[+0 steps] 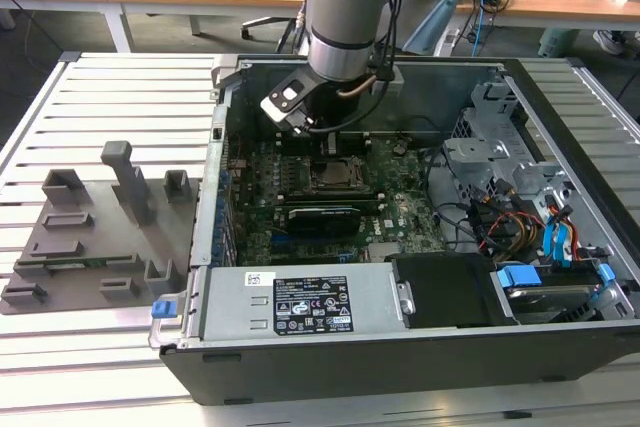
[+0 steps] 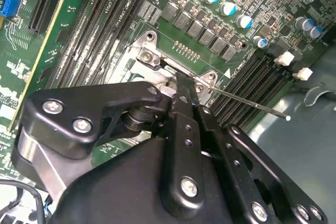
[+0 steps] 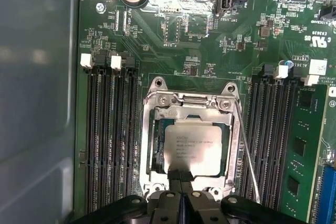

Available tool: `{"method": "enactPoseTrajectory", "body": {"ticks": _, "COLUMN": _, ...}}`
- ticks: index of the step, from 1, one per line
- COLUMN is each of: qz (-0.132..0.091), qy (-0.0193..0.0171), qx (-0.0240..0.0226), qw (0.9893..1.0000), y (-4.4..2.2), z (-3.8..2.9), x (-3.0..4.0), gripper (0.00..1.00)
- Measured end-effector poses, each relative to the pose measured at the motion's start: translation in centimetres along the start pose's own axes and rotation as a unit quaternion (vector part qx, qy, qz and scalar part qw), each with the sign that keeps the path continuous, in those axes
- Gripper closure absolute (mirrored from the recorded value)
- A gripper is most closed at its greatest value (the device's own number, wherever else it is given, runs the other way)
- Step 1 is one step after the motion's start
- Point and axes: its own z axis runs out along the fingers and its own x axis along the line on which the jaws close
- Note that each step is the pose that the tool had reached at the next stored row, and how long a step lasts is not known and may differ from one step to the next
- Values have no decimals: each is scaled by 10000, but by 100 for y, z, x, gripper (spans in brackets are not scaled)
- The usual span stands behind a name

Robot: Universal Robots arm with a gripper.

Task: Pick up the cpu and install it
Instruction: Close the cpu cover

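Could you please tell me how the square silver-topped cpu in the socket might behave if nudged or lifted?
The silver-grey metal-topped cpu looks rigid, so it probably won't flex. Its smooth top likely offers little grip. Lying flat inside the metal socket frame, it should neither roll nor tip; the frame would probably block sideways pushes.

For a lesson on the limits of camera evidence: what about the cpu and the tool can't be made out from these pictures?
- First wrist view: one edge of the cpu is covered by the tool, so whether they touch is unclear.
- Second wrist view: most of the socket is covered by the tool's body.
- Exterior view: the tool's tip shows only small and dark below the arm.
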Motion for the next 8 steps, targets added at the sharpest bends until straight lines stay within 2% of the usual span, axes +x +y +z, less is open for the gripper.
{"method": "enactPoseTrajectory", "body": {"ticks": 5, "qz": -1, "qy": 0, "qx": -1, "qw": 10000, "y": 122, "z": -3, "x": -8, "gripper": 89}}
{"method": "enactPoseTrajectory", "body": {"ticks": 8, "qz": -1, "qy": 4, "qx": -4, "qw": 10000, "y": 148, "z": -23, "x": -8, "gripper": 89}}
